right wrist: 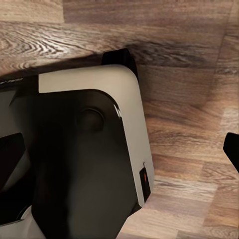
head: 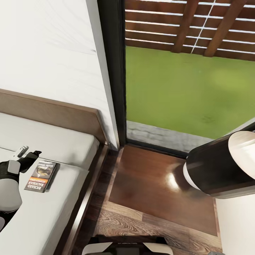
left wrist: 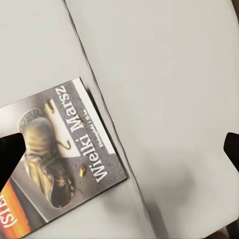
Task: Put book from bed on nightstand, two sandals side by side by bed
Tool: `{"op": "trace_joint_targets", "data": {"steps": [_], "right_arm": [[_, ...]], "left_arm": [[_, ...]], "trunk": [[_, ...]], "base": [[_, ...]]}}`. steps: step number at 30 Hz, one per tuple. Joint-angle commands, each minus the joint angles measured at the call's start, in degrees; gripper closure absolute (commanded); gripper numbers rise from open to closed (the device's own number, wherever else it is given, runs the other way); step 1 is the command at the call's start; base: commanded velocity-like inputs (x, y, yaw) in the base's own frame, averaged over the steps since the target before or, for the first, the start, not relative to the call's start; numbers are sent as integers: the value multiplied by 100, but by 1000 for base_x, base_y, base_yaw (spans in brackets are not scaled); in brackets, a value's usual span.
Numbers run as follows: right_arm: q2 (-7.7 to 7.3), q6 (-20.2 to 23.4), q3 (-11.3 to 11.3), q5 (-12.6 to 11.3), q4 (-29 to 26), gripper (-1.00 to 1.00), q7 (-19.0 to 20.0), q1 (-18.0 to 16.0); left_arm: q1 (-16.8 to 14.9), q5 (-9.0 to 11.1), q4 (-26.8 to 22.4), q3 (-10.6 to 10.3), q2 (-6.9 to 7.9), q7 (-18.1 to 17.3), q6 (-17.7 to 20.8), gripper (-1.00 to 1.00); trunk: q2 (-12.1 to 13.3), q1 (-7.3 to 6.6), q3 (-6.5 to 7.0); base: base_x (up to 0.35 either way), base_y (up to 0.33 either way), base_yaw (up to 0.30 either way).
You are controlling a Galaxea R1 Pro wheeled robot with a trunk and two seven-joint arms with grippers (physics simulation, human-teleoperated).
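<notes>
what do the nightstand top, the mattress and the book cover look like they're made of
Nightstand: looks like dark reddish-brown wood with a glossy finish, since a bright glare spot sits on its top. Mattress: pale grey and matte, probably fabric, with a soft seam line across it. Book: thin printed paper or card cover, showing lettering and a boot picture, lying flat.

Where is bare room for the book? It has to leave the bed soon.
The nightstand top is bare between window and plank floor; a black lamp overhangs one corner. The book lies beside the left gripper.
</notes>
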Motion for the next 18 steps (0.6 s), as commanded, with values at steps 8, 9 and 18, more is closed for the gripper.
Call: {"op": "trace_joint_targets", "data": {"steps": [8,9,18], "right_arm": [[-2,-3,-12,-38,11,-100,33,-2],[-2,-3,-15,-38,10,-100,34,-2],[-2,-3,-18,-38,10,-100,34,-4]], "left_arm": [[-7,-12,-16,38,3,-32,34,-100],[-7,-12,-19,38,3,-32,34,-100],[-7,-21,-363,37,78,-27,29,-100]], "trunk": [[-246,133,-112],[-246,133,-112],[-246,133,-112]], "base": [[0,0,0],[0,0,0],[0,0,0]]}}
